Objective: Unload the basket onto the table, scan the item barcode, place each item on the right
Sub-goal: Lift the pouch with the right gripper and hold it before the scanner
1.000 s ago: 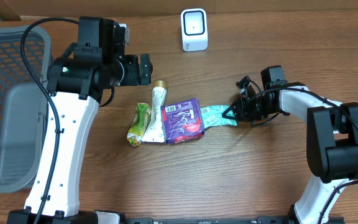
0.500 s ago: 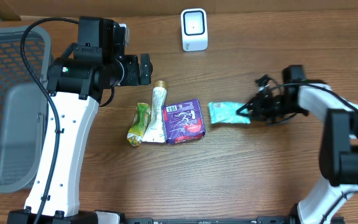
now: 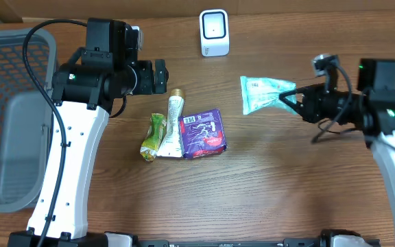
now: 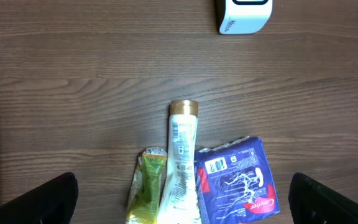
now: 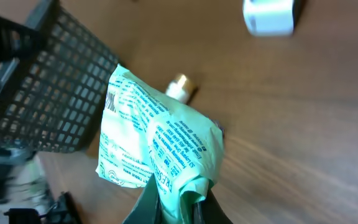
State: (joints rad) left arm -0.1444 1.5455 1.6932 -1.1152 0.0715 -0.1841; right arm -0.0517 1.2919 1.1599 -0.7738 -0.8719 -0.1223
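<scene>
Pickup judged done: green packet (image 3: 262, 92) is clamped aloft at 2 o'clock in the closed right gripper (image 3: 295, 101), left gripper (image 3: 160, 75) is parked wide open at 10 o'clock; next, its barcode must be presented to the scanner (image 3: 214, 32) at 12 o'clock.

Overhead: straight down, whole table (image 3: 266, 199). Left wrist: high, looking down between its fingers (image 4: 45, 200). Right wrist: tilted, close behind its fingers (image 5: 146, 210). All share scanner (image 3: 214, 32).

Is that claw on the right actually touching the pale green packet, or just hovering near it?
Touching. The right wrist view shows the right gripper pinching one end of the pale green packet between its fingers.
</scene>
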